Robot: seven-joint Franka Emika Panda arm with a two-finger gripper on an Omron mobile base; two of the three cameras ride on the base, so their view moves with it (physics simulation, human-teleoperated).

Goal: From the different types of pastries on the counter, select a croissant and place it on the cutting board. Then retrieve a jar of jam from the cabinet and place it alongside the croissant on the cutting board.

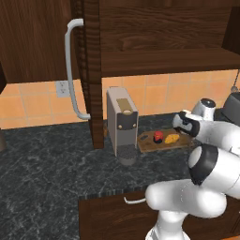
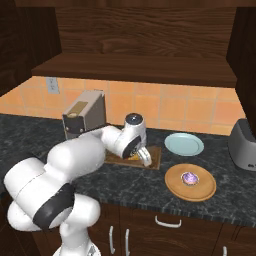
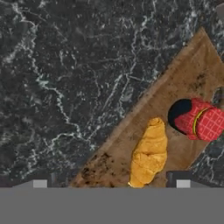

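Hand view: we see red jam jar [image 3: 202, 124] beside yellow-orange croissant [image 3: 150, 153] on brown wooden board [image 3: 192, 74], as tasked; hand [image 3: 111, 183] open, empty.

The robot arm [image 1: 206, 187] is showing glossy white, rounded shells, bulging like fat capsules, with dark black bands sitting at the joints between them. In the right base view a round dark cap with a grey centre is topping one joint toward 12 o'clock of the arm's mass, and pale grey fingers [image 2: 145, 158] are tapering below it.
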